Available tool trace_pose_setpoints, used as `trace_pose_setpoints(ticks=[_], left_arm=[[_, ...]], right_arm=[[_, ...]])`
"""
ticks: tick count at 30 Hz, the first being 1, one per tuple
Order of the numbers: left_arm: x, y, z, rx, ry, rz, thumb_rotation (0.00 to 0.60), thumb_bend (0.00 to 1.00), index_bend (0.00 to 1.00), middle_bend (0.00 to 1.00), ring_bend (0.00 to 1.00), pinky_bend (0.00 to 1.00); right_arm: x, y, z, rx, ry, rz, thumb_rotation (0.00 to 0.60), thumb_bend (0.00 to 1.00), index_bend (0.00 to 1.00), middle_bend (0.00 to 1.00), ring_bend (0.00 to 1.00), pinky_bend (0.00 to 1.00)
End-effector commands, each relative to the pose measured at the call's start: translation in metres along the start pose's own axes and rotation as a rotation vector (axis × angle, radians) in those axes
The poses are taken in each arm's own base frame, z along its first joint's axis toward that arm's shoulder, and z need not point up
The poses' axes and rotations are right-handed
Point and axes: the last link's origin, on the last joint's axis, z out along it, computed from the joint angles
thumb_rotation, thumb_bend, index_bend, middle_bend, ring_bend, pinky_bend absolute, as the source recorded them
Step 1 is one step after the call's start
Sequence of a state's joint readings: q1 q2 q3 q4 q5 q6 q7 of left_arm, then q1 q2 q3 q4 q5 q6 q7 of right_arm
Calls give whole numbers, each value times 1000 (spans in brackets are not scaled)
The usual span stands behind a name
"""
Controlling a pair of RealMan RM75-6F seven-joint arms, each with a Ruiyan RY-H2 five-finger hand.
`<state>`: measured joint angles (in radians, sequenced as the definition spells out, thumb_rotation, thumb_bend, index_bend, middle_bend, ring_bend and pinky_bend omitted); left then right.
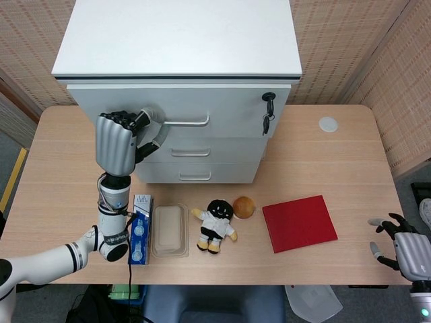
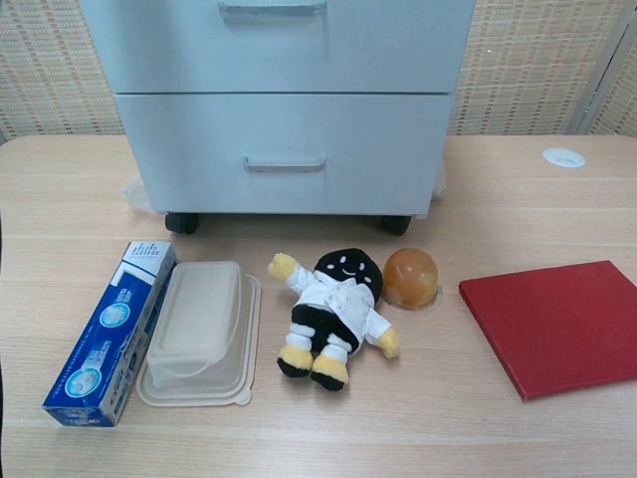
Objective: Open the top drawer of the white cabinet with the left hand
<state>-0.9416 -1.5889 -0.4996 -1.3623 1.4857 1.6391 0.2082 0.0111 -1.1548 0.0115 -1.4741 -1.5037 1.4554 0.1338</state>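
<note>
White cabinet [image 1: 182, 87] fills the upper centre of the head view, standing on the wooden table [image 1: 323, 161]. The top drawer [image 1: 222, 120] shows near the centre, and the left hand [image 1: 116, 141] is raised at centre left, fingers hooked around the left end of its handle [image 1: 185, 123]. A key [image 1: 269, 101] hangs at the drawer's right side. The right hand [image 1: 404, 247] sits at the lower right corner, fingers spread, holding nothing. Along the lower centre lie a blue box [image 1: 140, 229], a beige plastic container [image 1: 169, 230], a plush doll [image 1: 215, 225], a round onion [image 1: 244, 206] and a red book [image 1: 300, 223].
</note>
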Motion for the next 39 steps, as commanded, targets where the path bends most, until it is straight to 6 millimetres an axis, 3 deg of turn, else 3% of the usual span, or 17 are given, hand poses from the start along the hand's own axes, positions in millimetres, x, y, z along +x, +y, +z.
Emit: trace_pose_setpoints(ticks=[1,39], left_arm=[[0,1,0,2,1,-6,600,325,610,1000,1000,1000],[13,8,-8,-16,0,-27,600,325,611,1000,1000,1000]], right_arm=[[0,-1,0,2,1,0,600,322,318,421,347,334],[1,-4,-2,3,4,-4,600,322,317,421,347,333]])
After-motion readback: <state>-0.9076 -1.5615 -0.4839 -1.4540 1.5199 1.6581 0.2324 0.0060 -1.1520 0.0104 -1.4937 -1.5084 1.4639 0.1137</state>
